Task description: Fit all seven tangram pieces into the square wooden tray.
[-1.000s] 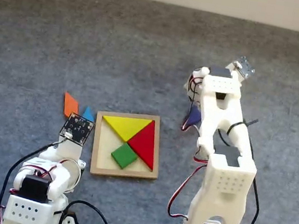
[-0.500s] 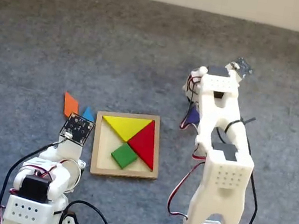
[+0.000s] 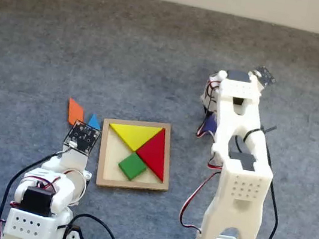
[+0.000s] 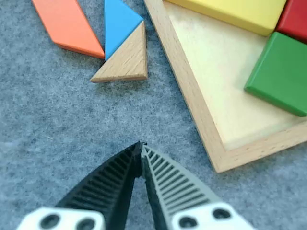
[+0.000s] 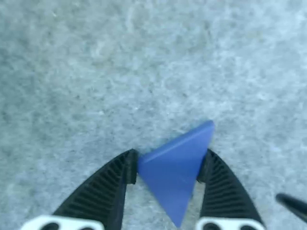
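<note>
Orange parallelogram [image 3: 75, 111] [image 4: 67, 24]: it is laid flat on the grey carpet [image 3: 128, 48], furthest left of the pieces and well outside the tray.
Light blue triangle [image 3: 94, 122] [image 4: 120, 21]: it is set just right of the parallelogram and is touched by it at one side.
Plain wooden triangle [image 4: 127, 60]: it is pressed edge to edge against the light blue triangle; it is placed just beside the tray's left rim, with a strip of carpet seen between them.
Left gripper [image 4: 141, 153]: the jaws are brought together with their tips touching and nothing is held; it is poised over bare carpet near the tray's near left corner.
Square wooden tray [image 3: 103, 153] [image 4: 192, 96]: it is placed flat between the two arms; its left and near parts are seen as bare wood.
Yellow triangle [image 3: 136, 135] [image 4: 235, 12]: it is seated along the tray's far edge.
Red triangle [image 3: 155, 153] [image 4: 297, 21]: it is seated along the tray's right edge, meeting the yellow one.
Green square [image 3: 133, 165] [image 4: 283, 72]: it is set on its corner in the tray, one side against the red triangle.
Dark blue triangle [image 3: 209, 125] [image 5: 177, 167]: it is found right of the tray, under the right arm [image 3: 237, 168]; whether the carpet is touched cannot be told.
Right gripper [image 5: 170, 163]: it is clamped on the dark blue triangle, one finger at each side.
</note>
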### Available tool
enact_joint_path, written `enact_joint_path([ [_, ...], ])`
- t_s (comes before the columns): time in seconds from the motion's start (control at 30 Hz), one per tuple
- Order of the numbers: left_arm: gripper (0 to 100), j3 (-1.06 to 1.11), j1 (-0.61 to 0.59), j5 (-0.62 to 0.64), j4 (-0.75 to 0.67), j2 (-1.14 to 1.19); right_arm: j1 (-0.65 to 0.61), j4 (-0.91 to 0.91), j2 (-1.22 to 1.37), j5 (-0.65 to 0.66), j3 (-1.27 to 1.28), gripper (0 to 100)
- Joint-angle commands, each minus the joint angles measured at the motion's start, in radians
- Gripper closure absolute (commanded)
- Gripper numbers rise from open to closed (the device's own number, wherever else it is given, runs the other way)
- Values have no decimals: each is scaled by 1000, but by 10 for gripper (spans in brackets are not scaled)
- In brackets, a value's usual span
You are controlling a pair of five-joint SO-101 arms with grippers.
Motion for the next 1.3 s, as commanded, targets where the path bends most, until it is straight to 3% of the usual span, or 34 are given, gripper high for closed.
enact_joint_path([
  [0.0, 993, 19, -10, 2, 14, -59, 1, 39, -2, -2, -30, 897],
  [0.1, 993, 19, -10, 2, 14, -59, -5, 114, -33, 26, -84, 899],
  [0.43, 993, 19, -10, 2, 14, -59, -38, 266, -202, 390, -128, 900],
  [0.83, 993, 19, -10, 2, 14, -59, -209, 455, -291, 730, -128, 900],
  [1.1, 993, 19, -10, 2, 14, -59, -294, 519, -367, 825, -114, 900],
  [1.27, 993, 19, -10, 2, 14, -59, -346, 481, -472, 827, 39, 900],
])
